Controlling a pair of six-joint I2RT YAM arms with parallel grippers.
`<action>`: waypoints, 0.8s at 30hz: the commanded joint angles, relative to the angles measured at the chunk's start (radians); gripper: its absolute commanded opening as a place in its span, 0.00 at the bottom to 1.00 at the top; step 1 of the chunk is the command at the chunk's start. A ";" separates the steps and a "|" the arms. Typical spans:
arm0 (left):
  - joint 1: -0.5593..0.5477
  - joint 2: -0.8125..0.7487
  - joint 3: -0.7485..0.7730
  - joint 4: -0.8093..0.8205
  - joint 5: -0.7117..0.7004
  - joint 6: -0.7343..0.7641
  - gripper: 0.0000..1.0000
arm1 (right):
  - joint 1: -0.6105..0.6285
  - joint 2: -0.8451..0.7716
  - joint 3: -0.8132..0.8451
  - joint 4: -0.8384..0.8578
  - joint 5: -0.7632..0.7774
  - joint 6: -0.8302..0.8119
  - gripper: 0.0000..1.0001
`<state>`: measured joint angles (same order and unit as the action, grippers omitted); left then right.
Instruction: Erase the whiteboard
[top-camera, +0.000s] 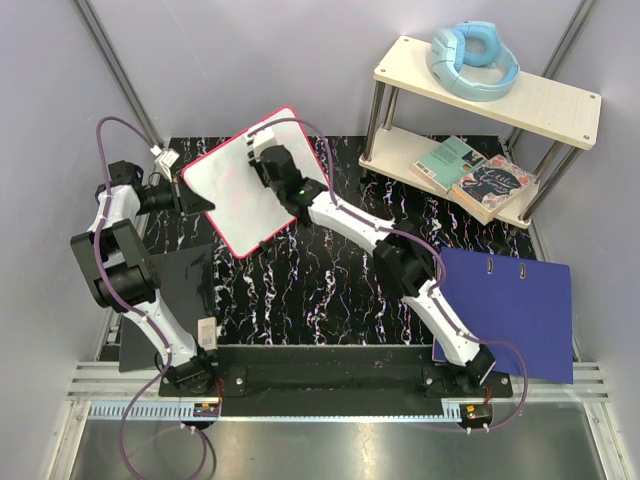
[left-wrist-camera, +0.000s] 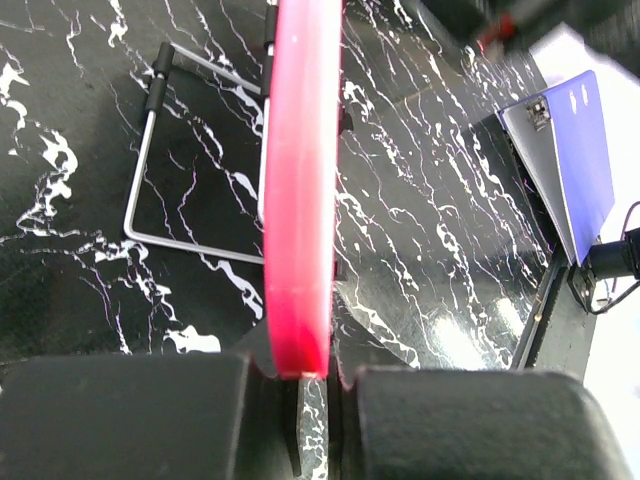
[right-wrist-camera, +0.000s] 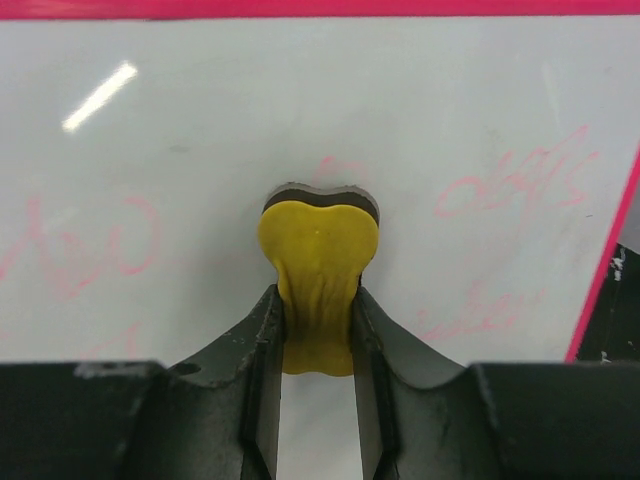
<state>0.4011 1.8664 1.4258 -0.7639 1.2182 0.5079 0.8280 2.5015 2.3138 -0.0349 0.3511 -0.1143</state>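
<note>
now, left jaws clamp the whiteboard (top-camera: 235, 200) edge; right jaws pinch a yellow eraser (right-wrist-camera: 318, 245) against its face. press evenly and sweep across the faint pink marks (right-wrist-camera: 515, 185).

On the table (top-camera: 330, 290), the whiteboard (top-camera: 235, 185) is at ten o'clock, the shelf (top-camera: 540, 105) at two, with headphones (top-camera: 472, 58) on top and books (top-camera: 475, 175) below. The folder (top-camera: 520, 310) lies at four, the panel (top-camera: 190, 265) at eight.
</note>
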 joint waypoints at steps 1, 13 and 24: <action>-0.041 -0.015 0.028 -0.041 -0.126 0.149 0.00 | 0.128 -0.006 -0.133 0.009 -0.044 -0.042 0.00; -0.050 -0.013 0.038 -0.063 -0.117 0.146 0.00 | 0.207 -0.055 -0.334 0.236 0.002 -0.028 0.00; -0.053 -0.032 0.051 -0.132 -0.140 0.207 0.00 | 0.077 -0.064 -0.241 0.211 0.103 0.030 0.00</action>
<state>0.3908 1.8671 1.4624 -0.8284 1.1824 0.5484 1.0256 2.4363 2.0621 0.0933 0.3901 -0.1112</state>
